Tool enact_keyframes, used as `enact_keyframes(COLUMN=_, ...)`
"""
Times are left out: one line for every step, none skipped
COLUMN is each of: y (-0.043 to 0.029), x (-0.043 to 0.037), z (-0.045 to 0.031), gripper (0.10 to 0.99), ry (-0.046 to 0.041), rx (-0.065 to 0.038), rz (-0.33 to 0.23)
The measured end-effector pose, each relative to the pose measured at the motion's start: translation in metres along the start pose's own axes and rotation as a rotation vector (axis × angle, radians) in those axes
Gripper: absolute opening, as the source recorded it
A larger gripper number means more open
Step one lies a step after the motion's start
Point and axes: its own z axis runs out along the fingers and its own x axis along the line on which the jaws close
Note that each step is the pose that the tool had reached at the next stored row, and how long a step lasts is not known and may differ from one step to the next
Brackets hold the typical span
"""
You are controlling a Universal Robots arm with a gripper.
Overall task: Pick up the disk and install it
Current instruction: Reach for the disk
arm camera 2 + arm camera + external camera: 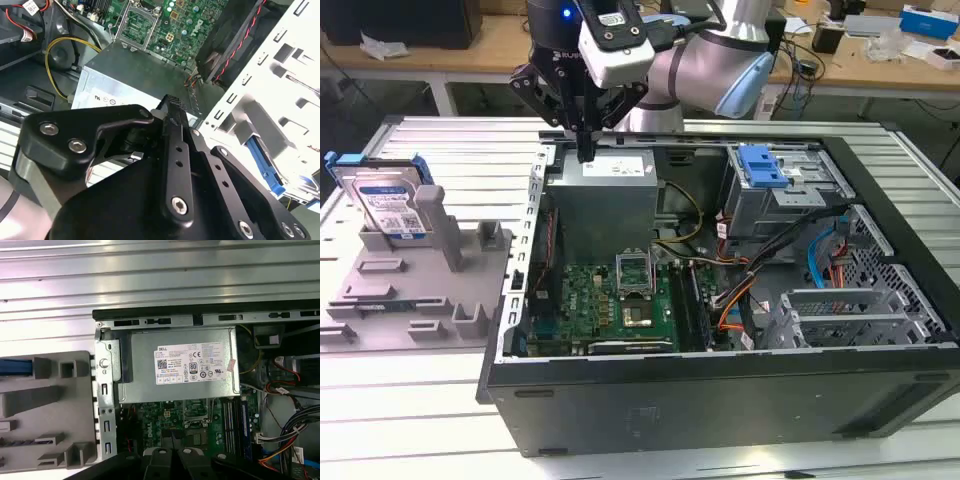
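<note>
The disk [385, 203] is a rectangular silver metal hard drive with a white-and-blue printed label on its face and a bright blue plastic carrier frame along its edges. It stands upright on one edge, label facing the camera, in a slot at the far corner of a grey plastic fixture tray [420, 290]. That tray lies on the ribbed aluminium tabletop [380, 420], towards its edge on the exterior view's left. In the first wrist view a blue strip of the frame [15, 367] shows at the tray's edge.

The black gripper [585, 152] hangs well apart from the disk, over the open black computer case [720, 400] that sits beside the tray. Its fingers are pressed together into one narrow tip, with nothing between them. The tip points down at the far edge of the grey metal power supply box [605, 195], just above it, at the case's far wall. In the second wrist view the closed gripper [172, 105] hangs over that box, with the green motherboard [170, 25] beyond it.
</note>
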Motion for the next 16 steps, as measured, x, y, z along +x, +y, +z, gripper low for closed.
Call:
enact_keyframes(y=0.0, x=0.0, z=0.0, gripper=0.106, ry=0.0, rx=0.0, rz=0.0)
enact_keyframes(y=0.0, x=0.0, z=0.0, gripper=0.106, ry=0.0, rx=0.0, rz=0.0)
enact_keyframes(y=0.0, x=0.0, z=0.0, gripper=0.106, ry=0.0, rx=0.0, rz=0.0)
enact_keyframes(y=0.0, x=0.0, z=0.0, gripper=0.106, ry=0.0, rx=0.0, rz=0.0)
enact_keyframes(y=0.0, x=0.0, z=0.0, gripper=0.106, ry=-0.0001, rx=0.0, rz=0.0)
enact_keyframes(y=0.0, x=0.0, z=0.0, gripper=0.106, ry=0.0, rx=0.0, rz=0.0)
enact_keyframes(y=0.0, x=0.0, z=0.0, gripper=0.106, ry=0.0, rx=0.0, rz=0.0)
enact_keyframes(y=0.0, x=0.0, z=0.0, gripper=0.106, ry=0.0, rx=0.0, rz=0.0)
enact_keyframes(y=0.0, x=0.0, z=0.0, gripper=0.106, ry=-0.0001, rx=0.0, rz=0.0)
enact_keyframes(y=0.0, x=0.0, z=0.0, gripper=0.106, ry=0.0, rx=0.0, rz=0.0)
enact_keyframes(y=0.0, x=0.0003, z=0.0, gripper=0.106, ry=-0.0001, rx=0.0, rz=0.0)
enact_keyframes(y=-0.0001, x=0.0024, z=-0.0001, gripper=0.106, ry=0.0, rx=0.0, rz=0.0)
enact_keyframes(y=0.0003, x=0.0074, z=-0.0001, gripper=0.106, ry=-0.0001, rx=0.0, rz=0.0)
enact_keyframes(y=0.0009, x=0.011, z=-0.0001, gripper=0.106, ry=-0.0002, rx=0.0, rz=0.0)
enact_keyframes(y=0.0014, x=0.0141, z=-0.0001, gripper=0.106, ry=-0.0001, rx=0.0, rz=0.0)
enact_keyframes(y=0.0021, x=0.0176, z=-0.0002, gripper=0.106, ry=-0.0001, rx=0.0, rz=0.001)
